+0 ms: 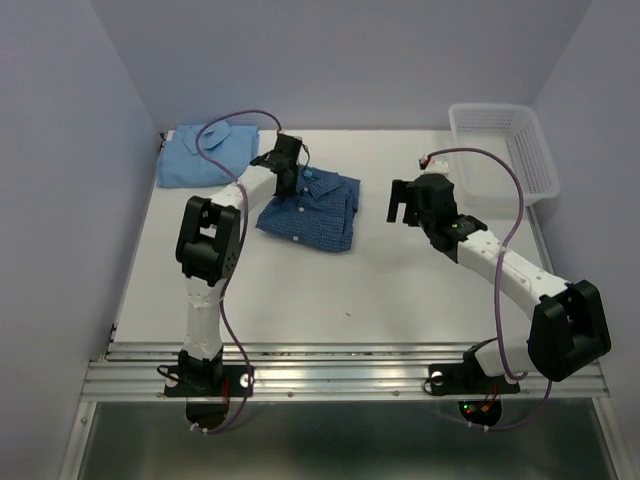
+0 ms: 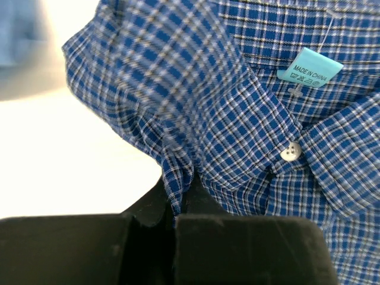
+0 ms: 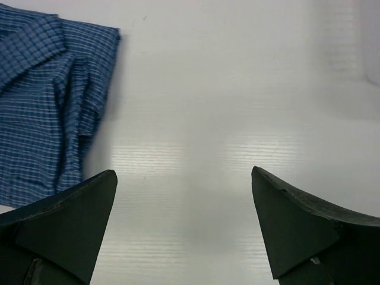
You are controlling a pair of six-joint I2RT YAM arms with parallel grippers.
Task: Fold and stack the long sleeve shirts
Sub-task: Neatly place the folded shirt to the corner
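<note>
The dark blue checked shirt [image 1: 312, 212] lies folded in the middle of the table. My left gripper [image 1: 288, 160] is at its far collar edge, shut on a fold of the checked cloth [image 2: 178, 178]; a teal label [image 2: 310, 68] and a white button [image 2: 290, 152] show near the collar. The light sky blue shirt [image 1: 205, 155] lies folded at the far left corner. My right gripper [image 1: 405, 205] hovers open and empty to the right of the checked shirt, whose edge shows in the right wrist view [image 3: 47, 107].
A white mesh basket [image 1: 505, 150] stands at the far right of the table. Lilac walls close in the table on left, right and back. A metal rail [image 1: 340, 365] runs along the near edge by the arm bases.
</note>
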